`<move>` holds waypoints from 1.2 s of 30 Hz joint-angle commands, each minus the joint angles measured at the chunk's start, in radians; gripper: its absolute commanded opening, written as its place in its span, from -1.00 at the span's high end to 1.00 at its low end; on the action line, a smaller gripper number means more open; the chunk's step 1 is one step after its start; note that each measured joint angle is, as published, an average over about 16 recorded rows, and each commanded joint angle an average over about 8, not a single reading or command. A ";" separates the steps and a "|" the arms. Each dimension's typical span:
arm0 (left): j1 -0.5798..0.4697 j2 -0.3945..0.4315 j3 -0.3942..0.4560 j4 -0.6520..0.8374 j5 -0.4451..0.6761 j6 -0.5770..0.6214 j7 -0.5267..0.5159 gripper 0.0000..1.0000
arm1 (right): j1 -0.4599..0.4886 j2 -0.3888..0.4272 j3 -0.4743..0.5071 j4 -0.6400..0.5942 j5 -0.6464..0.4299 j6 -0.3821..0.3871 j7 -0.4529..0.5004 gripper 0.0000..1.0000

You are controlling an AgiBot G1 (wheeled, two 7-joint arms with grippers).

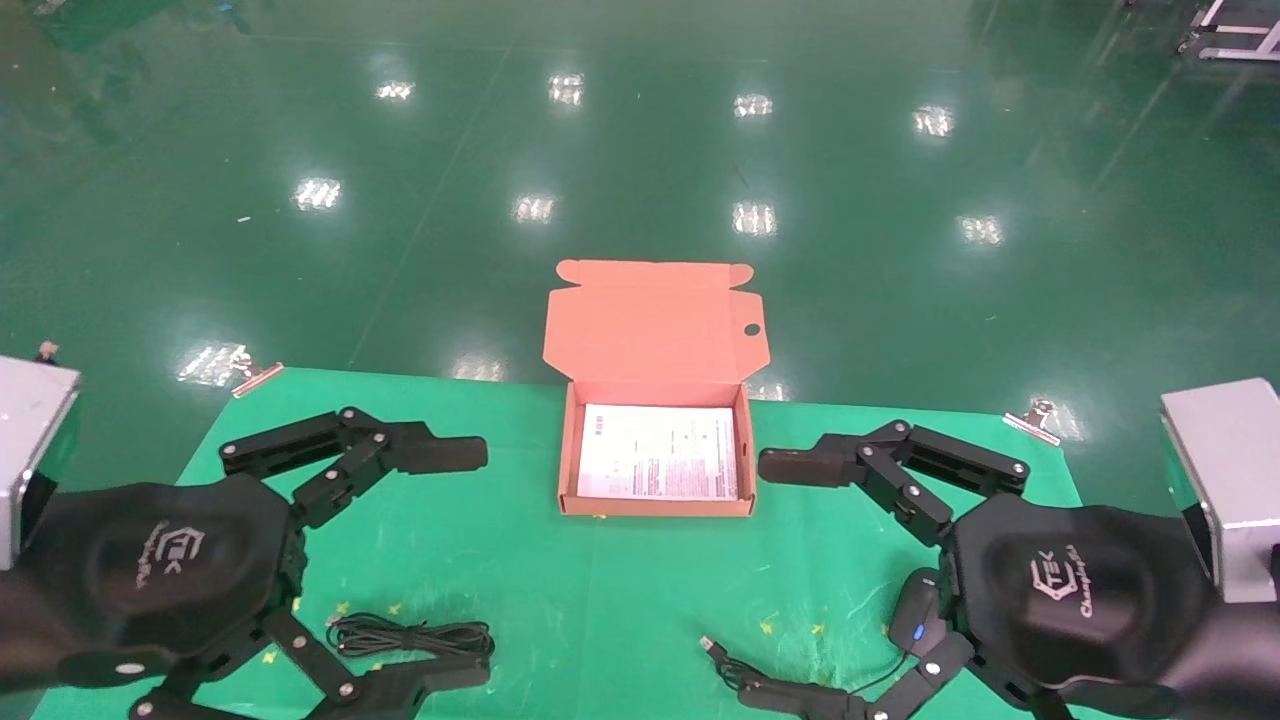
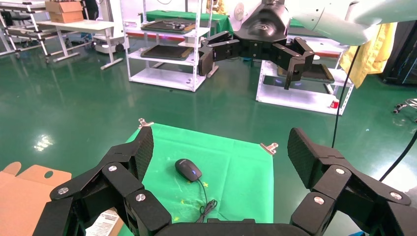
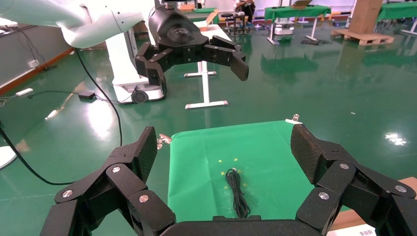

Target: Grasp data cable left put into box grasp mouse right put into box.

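The data cable [image 1: 410,635], a slim black looped bundle, lies on the green cloth at the near left, just inside my open left gripper [image 1: 455,565], which hovers above it; it also shows in the right wrist view [image 3: 236,191]. The black mouse [image 1: 918,612] with a blue spot lies near right, partly hidden under my open right gripper [image 1: 775,580]; its cord ends in a USB plug [image 1: 712,648]. The mouse also shows in the left wrist view [image 2: 188,169]. The salmon-orange box [image 1: 568,450] stands open at the table's far middle, lid up, with a white printed sheet [image 1: 660,452] inside.
The green cloth [image 1: 600,600] is clipped at its far corners by metal clips [image 1: 258,378]. Grey arm housings [image 1: 1225,470] stand at both sides. Beyond the table is glossy green floor. Shelving racks [image 2: 167,44] stand far off.
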 commanded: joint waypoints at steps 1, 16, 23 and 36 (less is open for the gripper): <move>0.000 0.000 0.000 0.000 0.000 0.000 0.000 -1.00 | 0.000 0.000 0.000 0.000 0.000 0.000 0.000 -1.00; -0.001 0.001 0.001 0.000 0.001 -0.001 0.000 -1.00 | 0.000 0.000 0.000 0.000 0.000 0.000 0.000 -1.00; -0.023 0.000 0.005 -0.001 0.017 0.006 0.001 -1.00 | 0.000 0.002 -0.002 0.002 -0.010 0.006 -0.002 -1.00; -0.209 0.027 0.120 0.043 0.227 0.070 -0.026 -1.00 | 0.114 0.018 -0.063 0.039 -0.201 -0.030 -0.037 -1.00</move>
